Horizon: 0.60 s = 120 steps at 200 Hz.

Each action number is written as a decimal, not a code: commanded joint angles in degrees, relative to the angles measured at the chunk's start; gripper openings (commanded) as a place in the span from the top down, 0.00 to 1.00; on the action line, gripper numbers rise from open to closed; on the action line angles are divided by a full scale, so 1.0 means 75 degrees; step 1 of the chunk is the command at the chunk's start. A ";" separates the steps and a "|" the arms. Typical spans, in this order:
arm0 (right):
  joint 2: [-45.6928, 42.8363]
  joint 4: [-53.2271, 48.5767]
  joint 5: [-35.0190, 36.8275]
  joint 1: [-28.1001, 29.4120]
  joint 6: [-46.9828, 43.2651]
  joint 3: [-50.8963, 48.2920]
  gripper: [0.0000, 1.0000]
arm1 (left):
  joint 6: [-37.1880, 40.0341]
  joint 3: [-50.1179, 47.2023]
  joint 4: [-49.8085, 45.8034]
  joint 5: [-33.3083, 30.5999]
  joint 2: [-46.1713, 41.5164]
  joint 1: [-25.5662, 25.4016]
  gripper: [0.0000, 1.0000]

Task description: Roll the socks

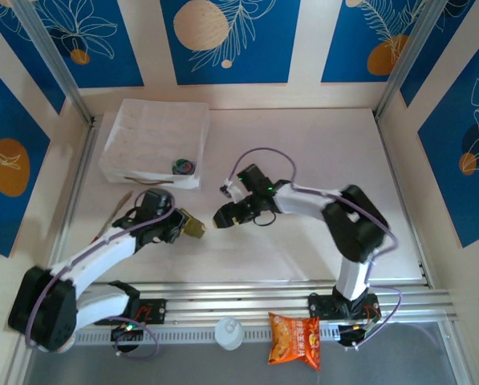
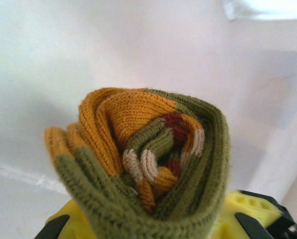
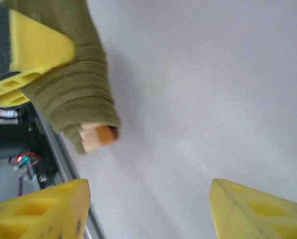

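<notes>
The olive-brown sock (image 2: 148,169) is wound into a tight roll, its orange heel and striped bands spiralling at the end that faces the left wrist camera. My left gripper (image 1: 189,226) is shut on this roll, with yellow fingers (image 2: 247,206) pressing it from both sides. From above, the roll (image 1: 196,226) hangs just over the table left of centre. My right gripper (image 1: 221,215) is just to its right, open, with nothing between its fingers. In the right wrist view the roll (image 3: 73,84) is at upper left, clear of the right gripper (image 3: 148,209).
A white flat box (image 1: 151,136) lies at the back left, with a small round dark bundle (image 1: 183,166) at its front edge. An orange snack packet (image 1: 295,339) and a white bottle cap (image 1: 229,330) lie below the front rail (image 1: 263,293).
</notes>
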 commanded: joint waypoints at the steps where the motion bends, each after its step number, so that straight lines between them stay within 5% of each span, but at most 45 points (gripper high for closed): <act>1: -0.1309 0.0450 0.1749 -0.0124 -0.0662 -0.0087 0.36 | 0.0758 0.1009 -0.1502 -0.0340 -0.0645 0.0539 1.00; 61: -0.3224 0.0121 0.3478 0.0024 -0.1678 -0.0173 0.36 | 0.3714 0.4398 -0.2831 -0.0984 0.1041 0.2176 1.00; 120: -0.3744 -0.0940 0.3655 0.0284 -0.2325 -0.0084 0.38 | 0.4748 0.6187 -0.3087 -0.1561 0.3475 0.2342 1.00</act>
